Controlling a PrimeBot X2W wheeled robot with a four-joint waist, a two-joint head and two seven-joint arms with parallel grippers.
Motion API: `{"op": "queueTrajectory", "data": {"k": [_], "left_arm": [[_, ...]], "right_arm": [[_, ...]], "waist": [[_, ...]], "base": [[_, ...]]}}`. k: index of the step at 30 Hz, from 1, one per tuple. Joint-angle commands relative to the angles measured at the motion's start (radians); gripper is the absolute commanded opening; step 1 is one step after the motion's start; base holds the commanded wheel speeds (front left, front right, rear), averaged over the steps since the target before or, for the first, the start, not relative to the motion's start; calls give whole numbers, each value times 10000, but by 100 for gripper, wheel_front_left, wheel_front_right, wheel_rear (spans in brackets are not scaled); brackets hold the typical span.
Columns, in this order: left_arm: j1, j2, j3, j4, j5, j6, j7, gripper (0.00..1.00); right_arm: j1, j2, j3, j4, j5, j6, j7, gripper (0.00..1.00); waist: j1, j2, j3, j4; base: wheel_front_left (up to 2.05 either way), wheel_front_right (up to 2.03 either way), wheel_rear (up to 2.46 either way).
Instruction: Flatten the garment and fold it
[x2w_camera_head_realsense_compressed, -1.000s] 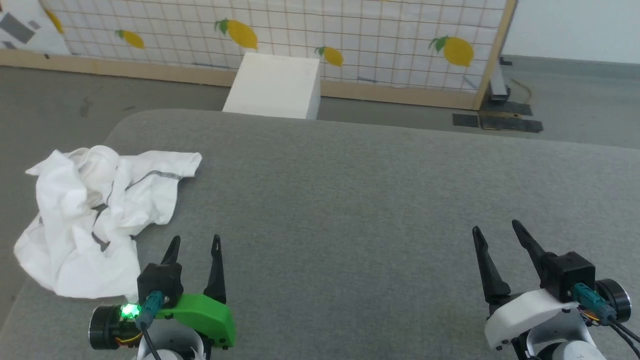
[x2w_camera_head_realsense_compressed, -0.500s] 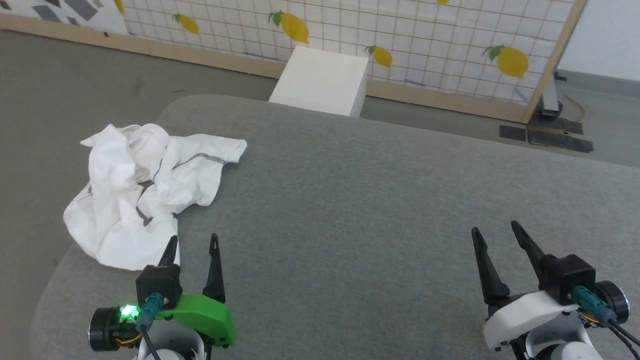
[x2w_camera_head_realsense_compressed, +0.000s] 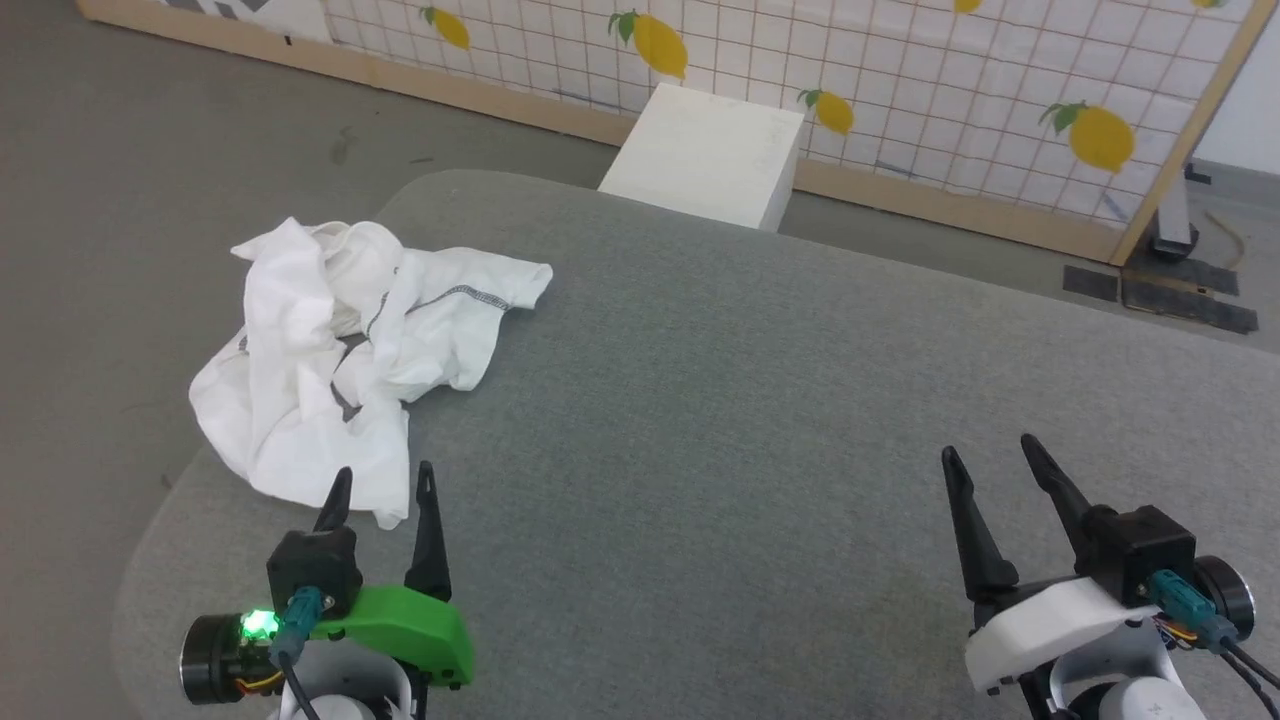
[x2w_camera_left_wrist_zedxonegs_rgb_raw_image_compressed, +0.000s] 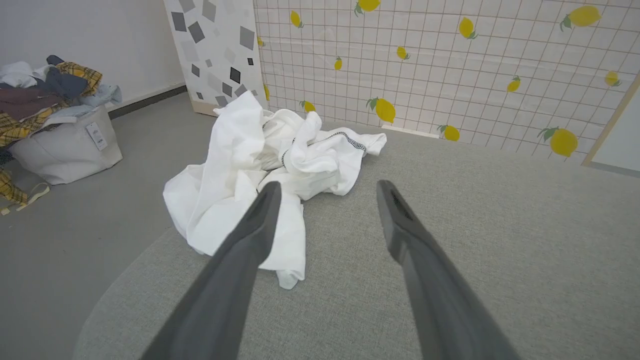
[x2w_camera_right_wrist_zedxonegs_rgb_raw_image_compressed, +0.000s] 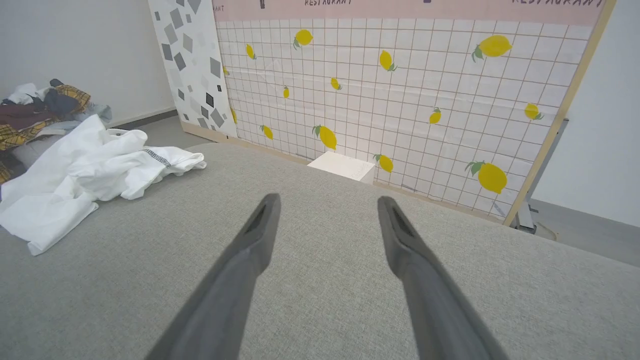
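You have the garment (x2w_camera_head_realsense_compressed: 340, 370) crumpled at the left edge of the table (x2w_camera_head_realsense_compressed: 700, 400), partly spilling over, just ahead of the left gripper (x2w_camera_head_realsense_compressed: 385, 470). Its jaws and those of the right gripper (x2w_camera_head_realsense_compressed: 988, 447) stand wide apart, empty.

Long dark fingers (x2w_camera_head_realsense_compressed: 430, 545), left hand (x2w_camera_head_realsense_compressed: 384, 470) with green shell (x2w_camera_head_realsense_compressed: 405, 628) and glowing lamp (x2w_camera_head_realsense_compressed: 258, 624), right hand (x2w_camera_head_realsense_compressed: 988, 447) with white shell (x2w_camera_head_realsense_compressed: 1040, 620), teal plugs (x2w_camera_head_realsense_compressed: 1178, 598)
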Motion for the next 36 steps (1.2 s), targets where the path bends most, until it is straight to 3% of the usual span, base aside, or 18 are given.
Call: {"op": "queueTrajectory", "data": {"k": [1, 36], "left_arm": [[-178, 31, -19, 48, -50, 91, -117, 100], [-182, 161, 149, 321, -485, 598, -835, 100]], "right_arm": [[-182, 9, 18, 45, 87, -8, -102, 100], [-340, 15, 167, 426, 502, -13, -796, 100]], "waist": [[0, 0, 24, 116], [0, 0, 105, 1568]], "base": [[0, 0, 0], [0, 0, 0]]}}
